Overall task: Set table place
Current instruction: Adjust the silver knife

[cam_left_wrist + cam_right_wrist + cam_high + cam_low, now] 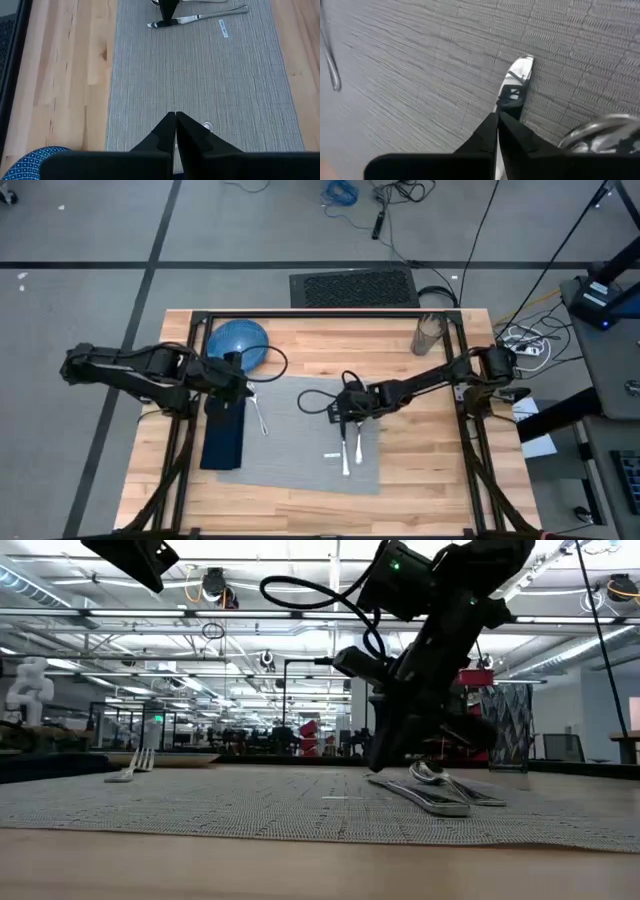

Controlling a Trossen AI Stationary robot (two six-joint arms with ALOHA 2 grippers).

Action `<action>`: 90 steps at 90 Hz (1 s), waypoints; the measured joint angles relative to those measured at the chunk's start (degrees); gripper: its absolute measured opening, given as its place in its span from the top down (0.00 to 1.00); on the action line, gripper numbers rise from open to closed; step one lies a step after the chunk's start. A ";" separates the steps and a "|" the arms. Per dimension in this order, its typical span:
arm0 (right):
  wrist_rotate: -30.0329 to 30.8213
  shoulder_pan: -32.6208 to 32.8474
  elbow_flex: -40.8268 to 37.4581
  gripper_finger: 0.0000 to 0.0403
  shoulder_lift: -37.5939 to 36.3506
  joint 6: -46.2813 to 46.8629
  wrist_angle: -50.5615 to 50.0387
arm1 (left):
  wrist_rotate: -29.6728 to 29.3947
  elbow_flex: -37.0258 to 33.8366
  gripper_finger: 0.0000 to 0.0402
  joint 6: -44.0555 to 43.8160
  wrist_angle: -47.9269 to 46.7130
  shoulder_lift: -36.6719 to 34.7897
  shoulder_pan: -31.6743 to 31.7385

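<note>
The grey placemat [300, 435] lies flat on the wooden table [420, 480]. A knife [345, 452] and a spoon [357, 442] lie side by side on the mat's right part, and a fork [259, 413] lies at its left. My right gripper [497, 116] is shut, with its tips down over the knife [516, 82] near the knife's far end. My left gripper [175, 119] is shut and hangs above the mat's left part, between the blue dish [238, 340] and the fork. It holds nothing. My right gripper points its shut fingers [385, 762] steeply down at the knife's far part [512, 97], next to the spoon's bowl [600, 131]. The knife lies flat on the placemat. I cannot tell whether the tips touch it or stand just above it.
A dark navy napkin [223, 432] lies along the mat's left edge. A clear glass [428, 335] stands at the far right of the table. Black frame rails [330, 315] run along the table's far edge and sides. The mat's white tag [223, 28] sits near the knife.
</note>
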 joint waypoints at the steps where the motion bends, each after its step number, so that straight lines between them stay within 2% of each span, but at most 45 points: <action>1: 0.00 0.00 0.00 1.00 0.00 0.00 0.07 | 0.00 0.00 1.00 0.00 0.00 0.00 0.00; 19: -0.50 -0.03 0.00 1.00 0.00 -0.39 0.47 | 0.00 0.00 1.00 -0.02 0.00 0.00 0.00; 43: -1.46 -0.10 0.00 1.00 -0.04 0.20 -4.02 | 0.00 0.00 1.00 0.00 0.00 0.00 0.00; 90: -0.96 1.29 0.00 1.00 -0.09 0.55 1.08 | 0.00 0.00 1.00 -0.06 -0.29 0.00 0.00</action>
